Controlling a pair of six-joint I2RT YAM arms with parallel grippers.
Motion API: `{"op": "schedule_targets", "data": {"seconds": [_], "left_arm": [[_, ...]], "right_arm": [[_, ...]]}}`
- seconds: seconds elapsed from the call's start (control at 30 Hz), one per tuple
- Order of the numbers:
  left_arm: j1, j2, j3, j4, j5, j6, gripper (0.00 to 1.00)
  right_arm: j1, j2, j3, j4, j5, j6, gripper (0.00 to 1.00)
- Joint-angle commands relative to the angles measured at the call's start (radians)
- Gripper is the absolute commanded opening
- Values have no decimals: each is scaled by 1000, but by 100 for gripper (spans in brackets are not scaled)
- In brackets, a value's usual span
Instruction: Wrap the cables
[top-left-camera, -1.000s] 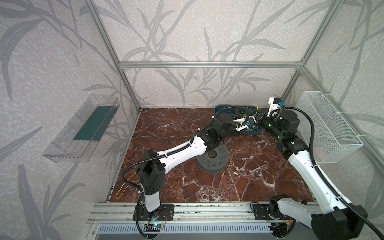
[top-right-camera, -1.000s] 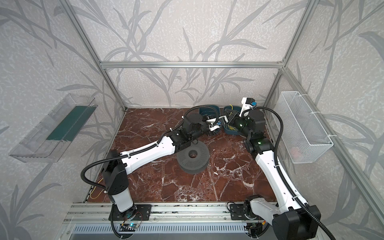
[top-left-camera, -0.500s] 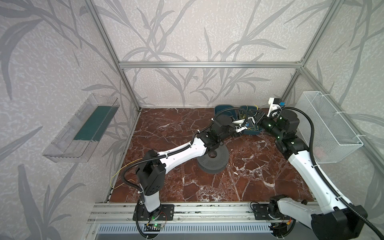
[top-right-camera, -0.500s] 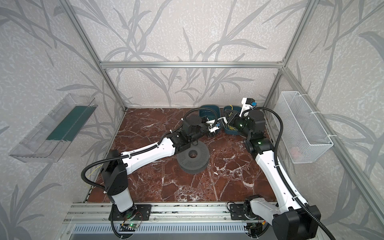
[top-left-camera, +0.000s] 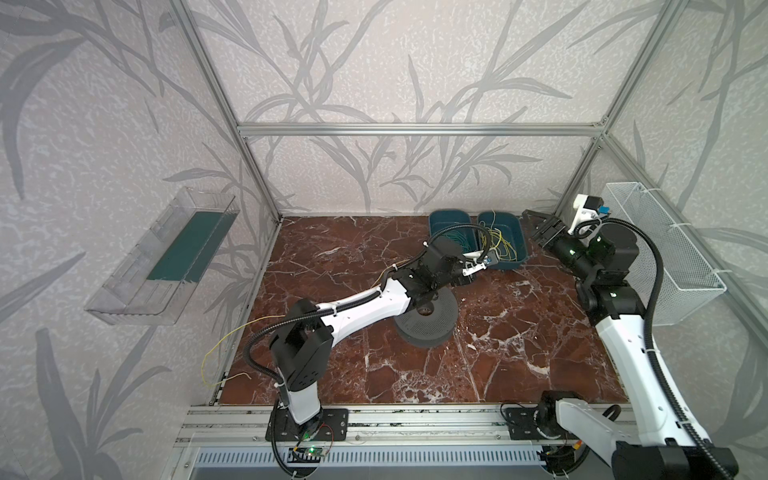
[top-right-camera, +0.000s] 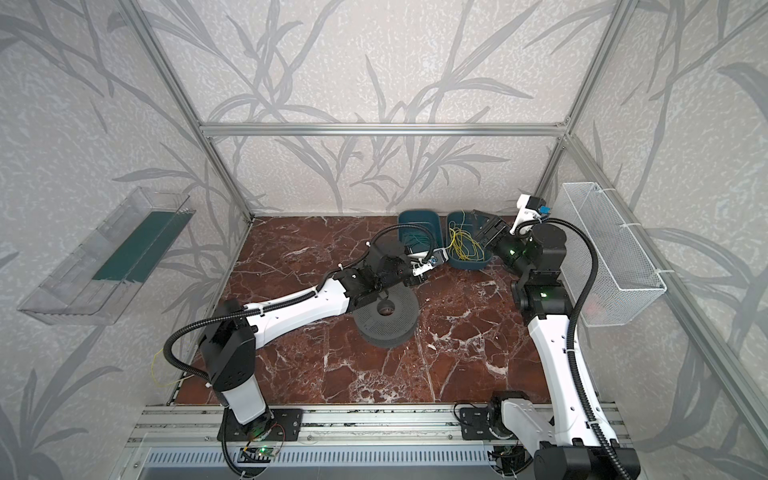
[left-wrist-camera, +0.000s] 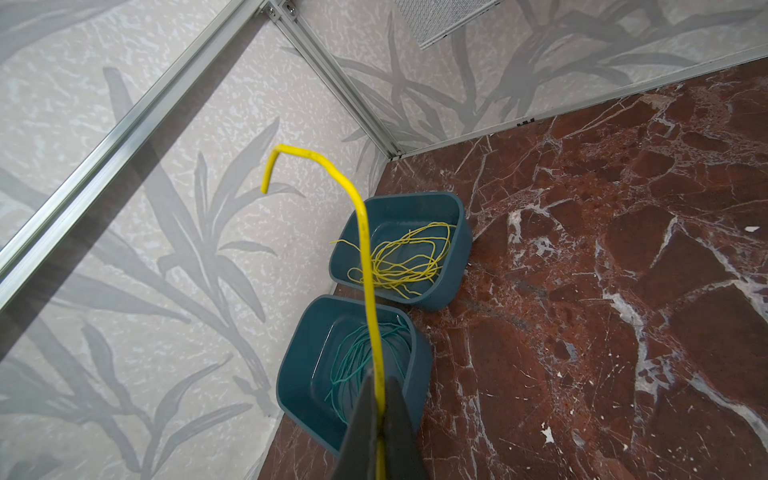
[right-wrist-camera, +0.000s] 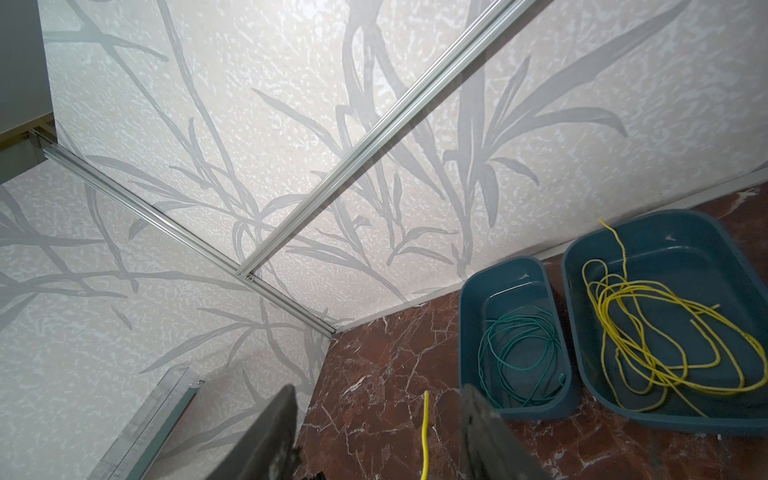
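Your left fingers (left-wrist-camera: 361, 428) are clenched on one yellow cable (left-wrist-camera: 365, 232), probably to lift its hooked end clear for winding. The loose yellow cables (right-wrist-camera: 648, 332) lie in the right-hand teal bin (right-wrist-camera: 685, 422). Your right fingers (right-wrist-camera: 490, 436) stand released, with a yellow strand (right-wrist-camera: 425, 419) between them, untouched.

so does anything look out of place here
A yellow cable loops off the marble floor's left edge, beside the left arm; the other loose yellow cables sit in a blue bin.

spool (top-left-camera: 432, 326) half-hidden under left arm (top-left-camera: 365, 307), cable (right-wrist-camera: 424, 436) cropped
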Motion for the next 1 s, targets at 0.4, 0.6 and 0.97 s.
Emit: {"op": "schedule_targets", "data": {"seconds": [0.4,0.6,0.97], "left_arm": [[-5,-75,-50,12,8,125,0],[-35,-44,-110,95,-126,371,0],[-61,11,-149,161,-293,717,0]], "right_arm": [[31,126,21,-112,-196,-68,44],[39,112,10,-165,-145,-117,42],[312,158,206,-600,447,-546,41]]}}
